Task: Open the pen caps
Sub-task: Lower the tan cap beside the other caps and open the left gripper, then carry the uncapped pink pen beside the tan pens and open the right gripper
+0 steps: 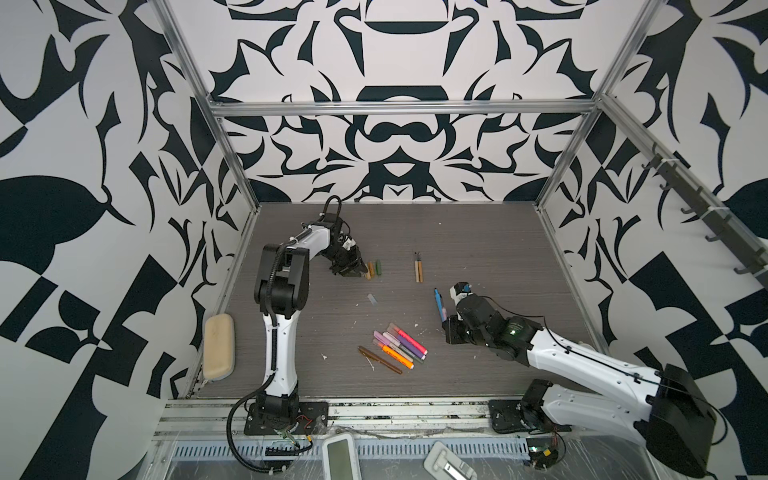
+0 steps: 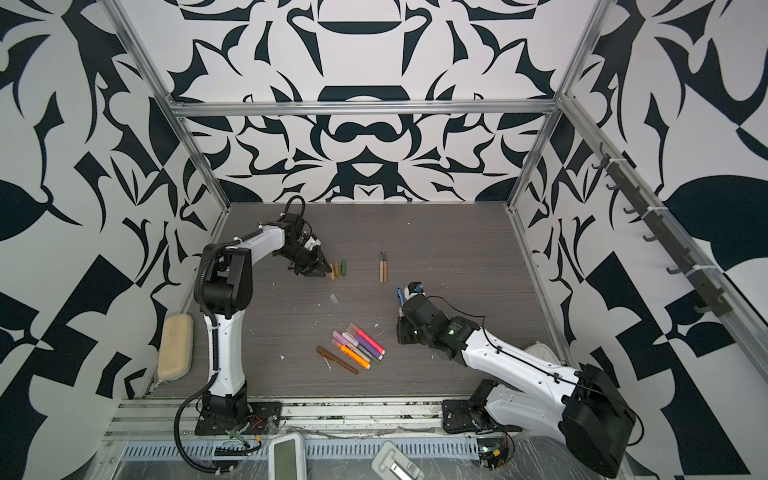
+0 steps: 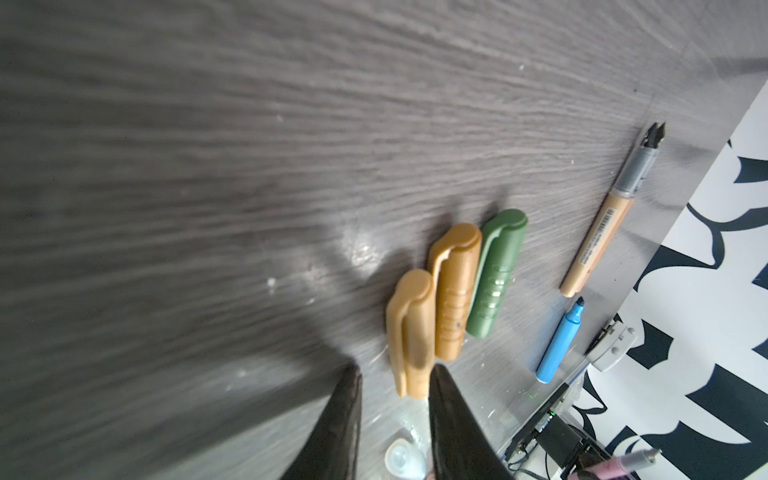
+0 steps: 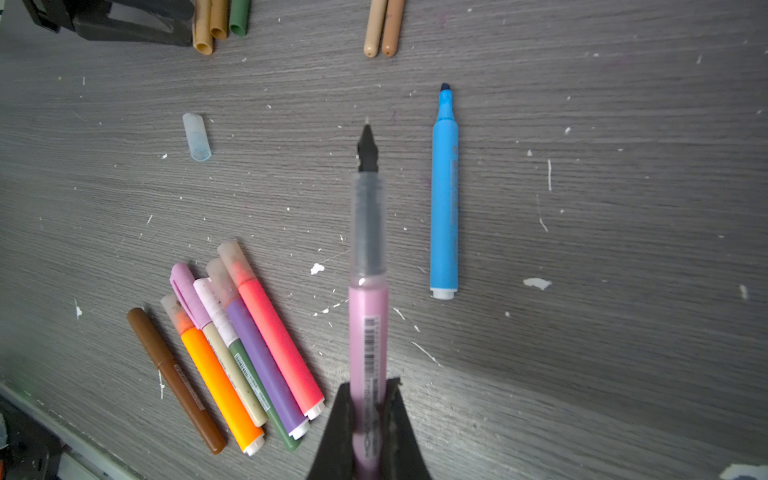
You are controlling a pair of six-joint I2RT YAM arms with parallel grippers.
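Four pens are looking open and six are waiting, as far as I can judge.

On the table [image 1: 490,245], at about 10 o'clock in both top views, three loose caps are lying side by side, touching: tan cap [image 3: 409,332], gold cap [image 3: 453,291], green cap [image 3: 496,270]. Their long axes are running roughly 12 to 6, with the open mouths facing 6. A clear cap [image 4: 196,136] is lying alone nearer the middle, well apart from them.

The left gripper [image 3: 392,374] is sitting at the tan cap's open end with its jaws narrowly parted, slightly wider than the cap, so it is not gripping. The cap is resting on the table.

The right gripper [image 4: 370,386], at about 3 o'clock, is clamping the pink pen [image 4: 368,332] by its tail. The pen's black nib is bare and is pointing straight away from the jaws. It is running parallel to the blue pen [image 4: 444,199] just beside it, which is lying uncapped with its tip towards 12.

At about 1 o'clock, two tan pens [image 1: 419,268] are lying together with their dark nibs exposed, also pointing to 12.

The pile [image 1: 395,347] at 6 o'clock is holding the six capped pens in a fan, with the caps towards 10 and the tails towards 4. These make up the remaining work.
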